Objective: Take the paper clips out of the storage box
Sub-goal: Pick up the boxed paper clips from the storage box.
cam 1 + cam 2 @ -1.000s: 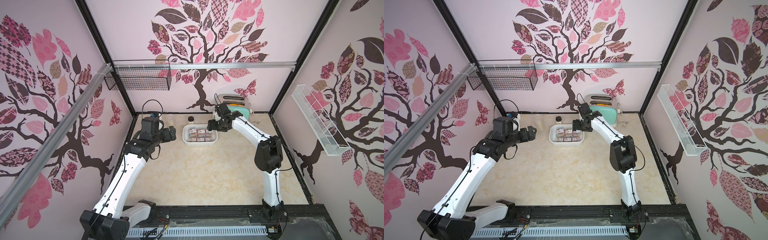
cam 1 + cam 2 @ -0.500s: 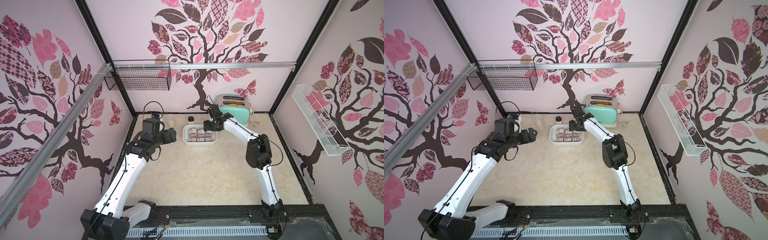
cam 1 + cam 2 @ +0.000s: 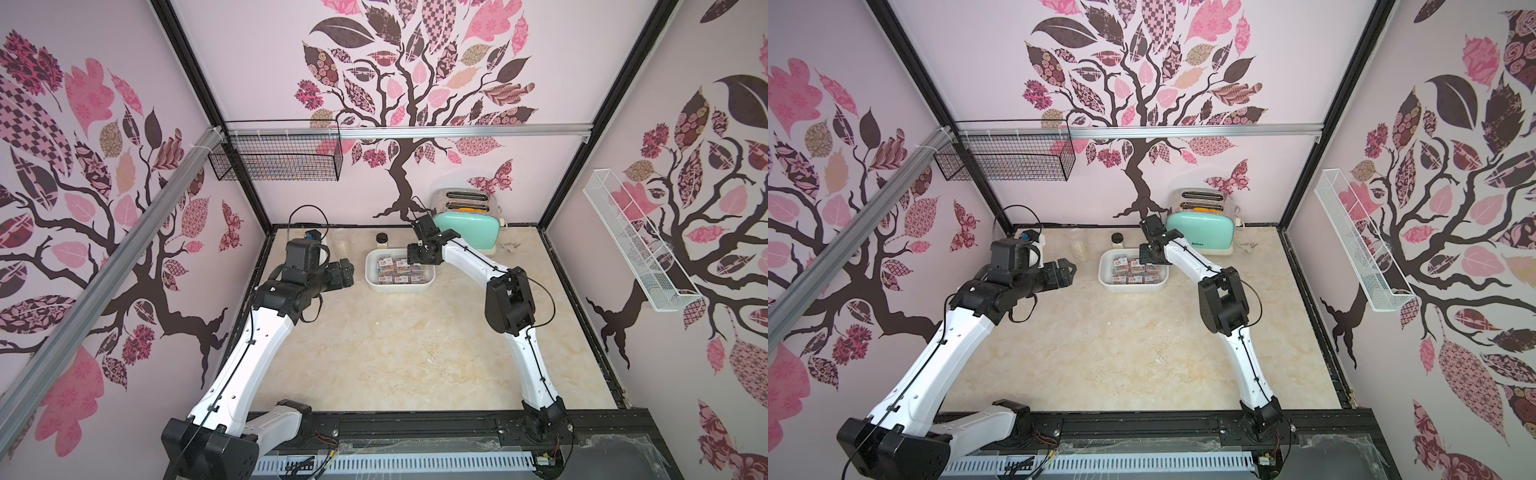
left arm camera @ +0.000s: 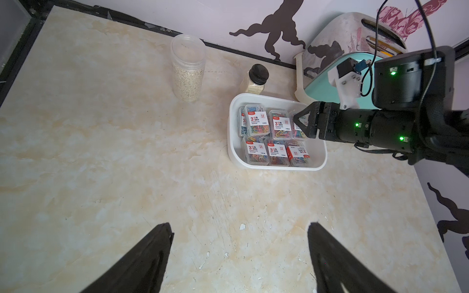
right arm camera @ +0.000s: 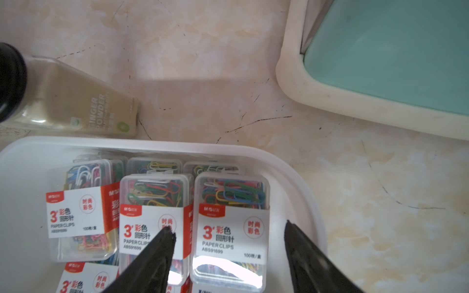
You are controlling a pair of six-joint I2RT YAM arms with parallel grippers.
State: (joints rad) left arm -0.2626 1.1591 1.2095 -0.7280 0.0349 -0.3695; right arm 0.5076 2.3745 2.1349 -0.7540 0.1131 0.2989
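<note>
Standing just behind the box (image 5: 152, 144), a bottle (image 5: 76, 106) is seen close to its back wall, and a toaster (image 5: 380, 63) is set near its back right corner; a jar (image 4: 187, 71) of grains is placed further left, apart from the box. The right gripper (image 5: 228, 227) is held over the box's right end, jaws apart and wider than one of the cases (image 5: 232, 197): one finger (image 5: 152, 261) is seen above the middle label, its mate beside the box wall, and nothing is gripped. The left gripper (image 4: 238, 225) is held over bare table (image 4: 101, 152) left of the box, jaws spread wide and empty. The cases are packed inside the box, laid flat, labels up, in two rows of three, with more glimpsed beneath. Their long axes are pointed at the back wall, across the box's own long axis.
</note>
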